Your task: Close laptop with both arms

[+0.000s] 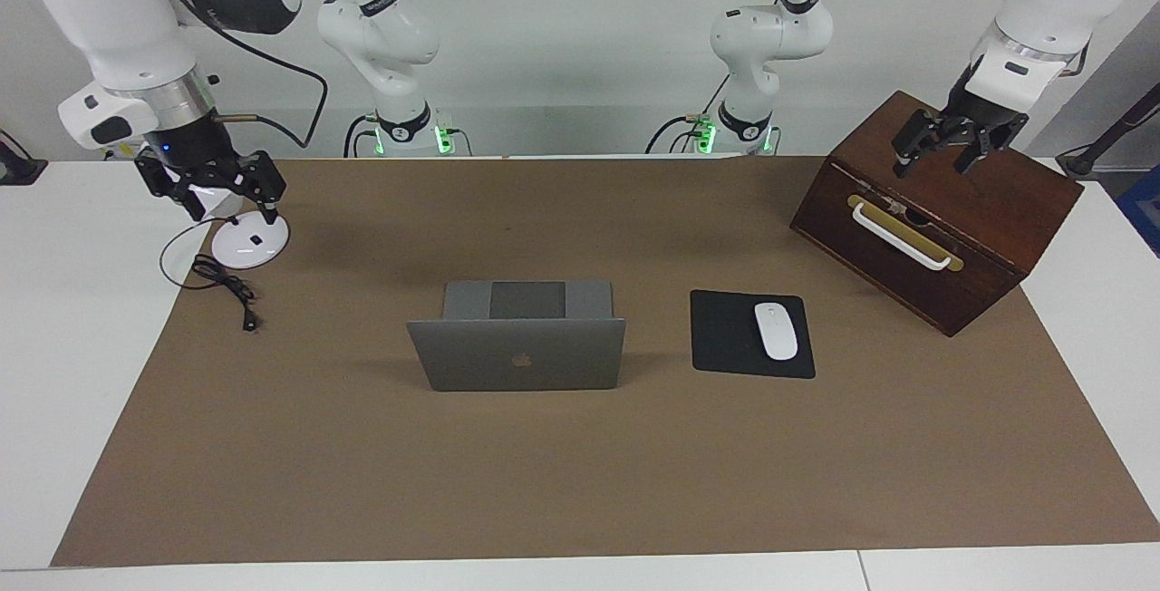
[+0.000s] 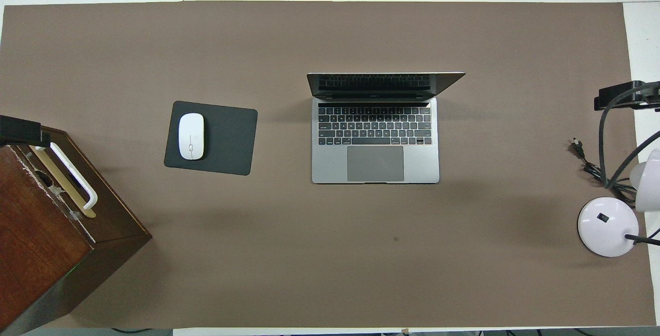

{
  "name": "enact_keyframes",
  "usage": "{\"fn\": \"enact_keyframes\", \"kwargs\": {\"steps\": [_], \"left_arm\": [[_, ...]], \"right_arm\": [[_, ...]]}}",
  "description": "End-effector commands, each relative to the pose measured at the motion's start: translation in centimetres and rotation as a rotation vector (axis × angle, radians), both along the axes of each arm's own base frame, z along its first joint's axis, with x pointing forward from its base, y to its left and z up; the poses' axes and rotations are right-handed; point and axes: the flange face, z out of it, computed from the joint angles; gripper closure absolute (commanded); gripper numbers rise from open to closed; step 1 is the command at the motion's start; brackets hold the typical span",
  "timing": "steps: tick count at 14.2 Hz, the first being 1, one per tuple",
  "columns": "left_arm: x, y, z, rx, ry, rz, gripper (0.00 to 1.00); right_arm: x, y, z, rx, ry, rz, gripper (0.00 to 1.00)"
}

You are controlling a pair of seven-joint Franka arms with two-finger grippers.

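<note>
Standing open at the middle of the brown mat (image 1: 580, 482), the laptop (image 1: 518, 348) shows that nothing of the closing has been done yet: its lid is up, roughly upright, apple logo turned away from the robots, keyboard and trackpad facing them (plain in the overhead view). It sits beside the black mouse pad (image 1: 736, 334), which carries a white mouse (image 1: 776, 330) and lies toward the left arm's end of the table.

Judgement on progress: zero. Both approaches, contact with the lid and the fold-down all remain.

Right gripper (image 1: 222, 197): up in the air well beyond the white round base of a desk lamp (image 1: 250, 242) at the right arm's end of the table, fingers spread wide, nothing between them, touching nothing as far as the facing view shows. A black cable (image 1: 222, 283) lies coiled on the mat just beside the lamp base.

Left gripper (image 1: 952, 145): hanging over the top of the wooden box (image 1: 942, 237) with the white handle, at the left arm's end of the table. Fingers likewise spread, empty; whether they clear the box top or graze it I cannot tell from this angle.

Both grippers are well apart from the laptop. Next move, as I judge it, calls for each arm to come in toward the lid's top edge from its own end.
</note>
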Motion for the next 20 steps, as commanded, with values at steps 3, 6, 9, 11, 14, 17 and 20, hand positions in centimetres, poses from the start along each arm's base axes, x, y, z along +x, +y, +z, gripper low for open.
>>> {"fn": "enact_keyframes", "kwargs": {"steps": [3, 6, 9, 11, 14, 17, 20], "left_arm": [[-0.6, 0.2, 0.2, 0.007, -0.016, -0.005, 0.00], [-0.6, 0.4, 0.2, 0.007, -0.017, -0.007, 0.00], [-0.6, 0.4, 0.2, 0.008, -0.017, -0.009, 0.00], [-0.6, 0.3, 0.1, 0.008, -0.014, -0.012, 0.00], [-0.7, 0.2, 0.1, 0.009, -0.009, -0.010, 0.00], [-0.7, 0.5, 0.0, 0.009, -0.008, -0.003, 0.00], [-0.8, 0.5, 0.0, 0.009, -0.006, -0.001, 0.00]], "right_arm": [[-0.4, 0.2, -0.6, 0.005, -0.008, 0.015, 0.00], [-0.3, 1.0, -0.6, 0.005, -0.009, 0.028, 0.00], [-0.4, 1.1, -0.6, 0.005, -0.008, 0.031, 0.00], [-0.3, 1.2, -0.7, 0.005, -0.008, 0.032, 0.00], [-0.4, 1.1, -1.2, 0.006, 0.003, 0.034, 0.00], [0.2, 1.0, -1.5, 0.001, -0.035, 0.049, 0.00], [1.7, 1.0, -2.2, 0.006, -0.051, 0.080, 0.00]]}}
